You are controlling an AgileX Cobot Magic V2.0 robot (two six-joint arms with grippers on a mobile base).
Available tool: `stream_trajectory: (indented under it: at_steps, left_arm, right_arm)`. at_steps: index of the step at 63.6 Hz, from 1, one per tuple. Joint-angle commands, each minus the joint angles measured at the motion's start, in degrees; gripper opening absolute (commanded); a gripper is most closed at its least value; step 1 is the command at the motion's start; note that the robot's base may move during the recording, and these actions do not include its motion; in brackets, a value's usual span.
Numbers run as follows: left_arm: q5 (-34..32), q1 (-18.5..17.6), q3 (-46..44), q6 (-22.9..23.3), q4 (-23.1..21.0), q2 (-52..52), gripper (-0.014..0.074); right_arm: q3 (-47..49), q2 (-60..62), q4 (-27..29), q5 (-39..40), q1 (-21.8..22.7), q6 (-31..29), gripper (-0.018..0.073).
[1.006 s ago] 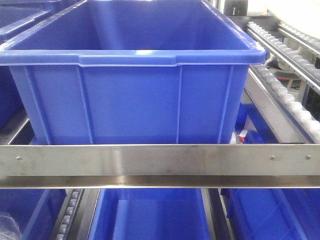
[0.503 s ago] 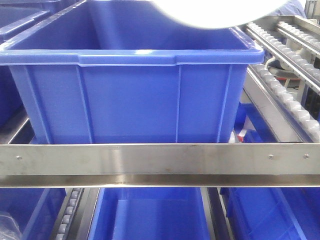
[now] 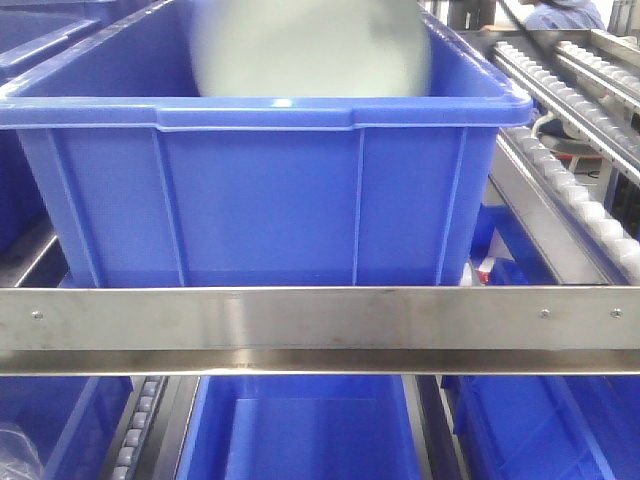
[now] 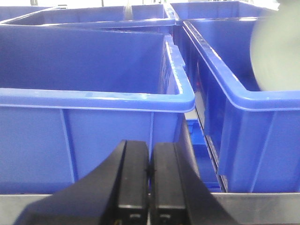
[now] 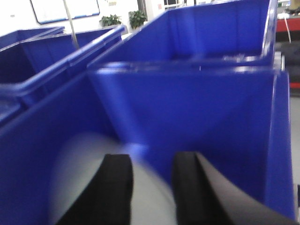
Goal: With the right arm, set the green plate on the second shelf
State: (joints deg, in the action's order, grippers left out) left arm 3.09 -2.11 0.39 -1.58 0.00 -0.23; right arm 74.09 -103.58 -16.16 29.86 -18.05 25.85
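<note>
The green plate (image 3: 310, 48) is a pale blurred disc inside the top of the big blue bin (image 3: 260, 190), tilted on edge. It also shows in the left wrist view (image 4: 276, 51) over that bin's rim (image 4: 243, 101). In the right wrist view the plate (image 5: 89, 173) is blurred under and between my right gripper (image 5: 152, 161), whose sharp black fingers (image 5: 117, 187) stand apart, open, inside the bin (image 5: 211, 108). My left gripper (image 4: 150, 150) is shut and empty, low in front of the neighbouring bin.
A steel shelf rail (image 3: 320, 325) crosses in front of the bin. Roller tracks (image 3: 580, 110) slope at the right. More blue bins sit below (image 3: 310, 440) and to the left (image 4: 84, 136).
The plate has come in from the upper right, moved left and dropped into the blue bin; it is now motion-blurred.
</note>
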Motion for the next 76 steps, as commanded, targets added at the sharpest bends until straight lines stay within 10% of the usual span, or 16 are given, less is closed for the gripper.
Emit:
stream_trajectory:
  at_steps: [1,7,15,76]
  left_arm:
    - [-4.69,-0.18,2.27,0.09,0.00,-0.92,0.0130]
    - [-4.69,-0.18,2.27,0.09,0.00,-0.92,0.0130]
    - [-4.69,-0.18,2.27,0.09,0.00,-0.92,0.0130]
    - [-4.69,-0.18,2.27,0.09,0.00,-0.92,0.0130]
  right_arm:
    - [3.39,3.38,0.59,3.31,0.31,0.60,0.0382]
    - [3.40,5.01,-1.65,2.72,0.36,0.60,0.0334]
    - [2.41,11.13,-5.31,-4.32,0.36,0.60,0.0033]
    - [-17.29,71.99,-13.76,-28.61,2.44,-0.17,0.0050]
